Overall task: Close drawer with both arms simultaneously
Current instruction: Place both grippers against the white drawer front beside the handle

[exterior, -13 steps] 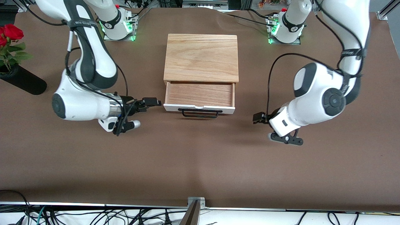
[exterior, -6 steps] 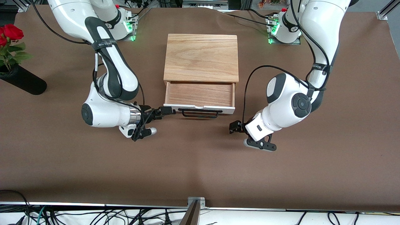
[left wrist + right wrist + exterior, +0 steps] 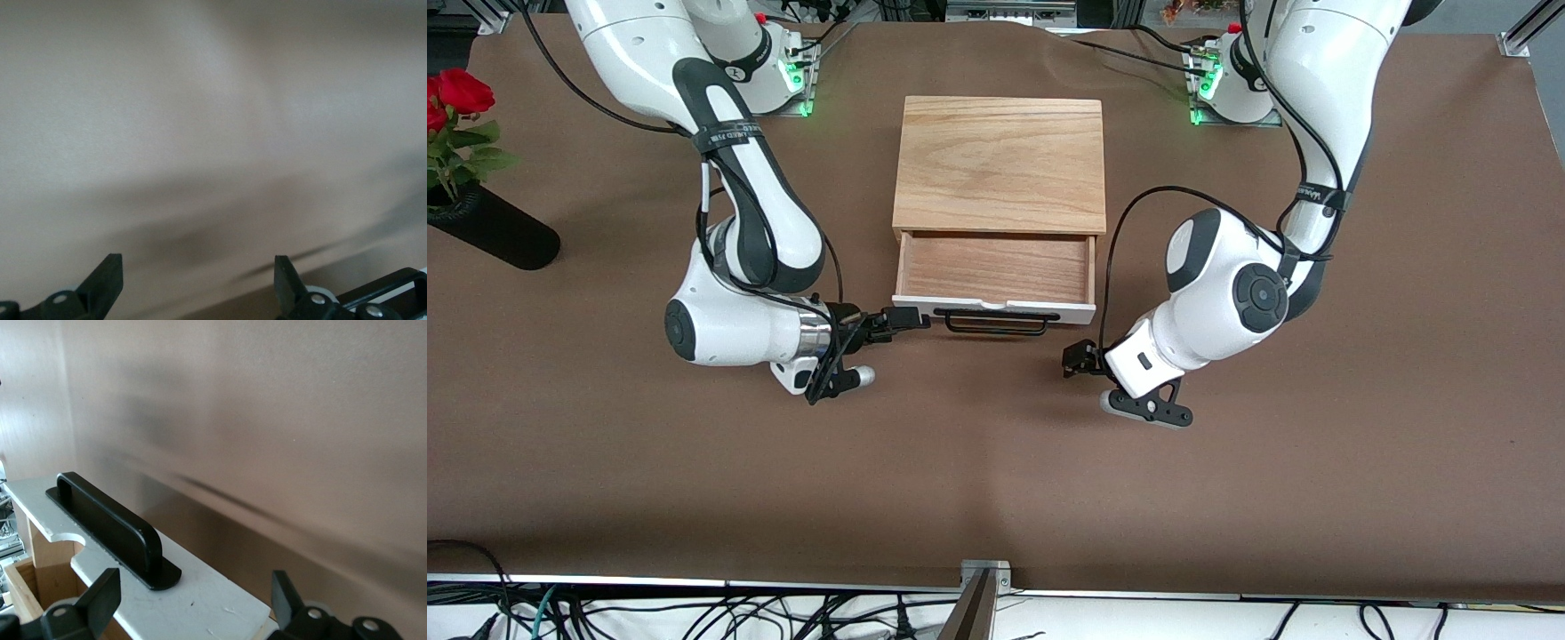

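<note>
The drawer (image 3: 994, 274) stands pulled out of its casing (image 3: 1000, 164), the right gripper (image 3: 907, 318), fingers apart, at the panel's corner, the left gripper (image 3: 1073, 358), also apart, just short; next, the 2 push together.
</note>
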Tool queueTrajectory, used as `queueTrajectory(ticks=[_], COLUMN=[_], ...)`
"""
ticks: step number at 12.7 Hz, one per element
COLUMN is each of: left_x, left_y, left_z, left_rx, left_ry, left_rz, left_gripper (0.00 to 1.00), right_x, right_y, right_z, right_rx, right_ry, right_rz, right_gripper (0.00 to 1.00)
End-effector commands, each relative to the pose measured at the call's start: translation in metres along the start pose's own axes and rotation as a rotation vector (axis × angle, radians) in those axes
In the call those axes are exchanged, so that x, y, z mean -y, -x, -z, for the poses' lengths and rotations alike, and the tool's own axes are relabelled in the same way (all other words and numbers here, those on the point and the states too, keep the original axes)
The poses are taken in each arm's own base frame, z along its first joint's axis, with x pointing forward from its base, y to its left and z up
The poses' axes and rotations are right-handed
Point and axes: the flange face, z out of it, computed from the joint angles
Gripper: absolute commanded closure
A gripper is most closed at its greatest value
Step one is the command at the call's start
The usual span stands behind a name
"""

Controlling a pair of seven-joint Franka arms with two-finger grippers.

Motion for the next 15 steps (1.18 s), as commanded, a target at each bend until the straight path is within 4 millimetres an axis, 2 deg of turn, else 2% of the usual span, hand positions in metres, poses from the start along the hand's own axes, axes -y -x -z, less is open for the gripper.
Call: queueTrajectory(ticks=[1, 4, 7, 15], left_x=[-0.006, -0.013, -0.016, -0.016], left_y=[0.009, 0.021, 0.029, 0.047], left_z=[-0.01, -0.021, -0.018, -0.026], left_rx=[0.056, 0.123, 0.183, 0.322], left_ry=[0.016, 0.016, 0.012, -0.003], left_rz=[0.005, -0.003, -0.004, -0.006], left_gripper=[0.0, 0.0, 0.0, 0.0], right_x=[-0.002, -0.009, -0.01, -0.02], right_y=[0.003, 0.01, 0.016, 0.039], right_z=[-0.014, -0.025, -0.03, -0.051], right_rx=[0.022, 0.052, 0.097, 0.221], right_ry=[-0.02, -0.019, -0.028, -0.045], right_rz=[0.027, 0.017, 0.012, -0.027], right_gripper=[0.0, 0.0, 0.0, 0.0])
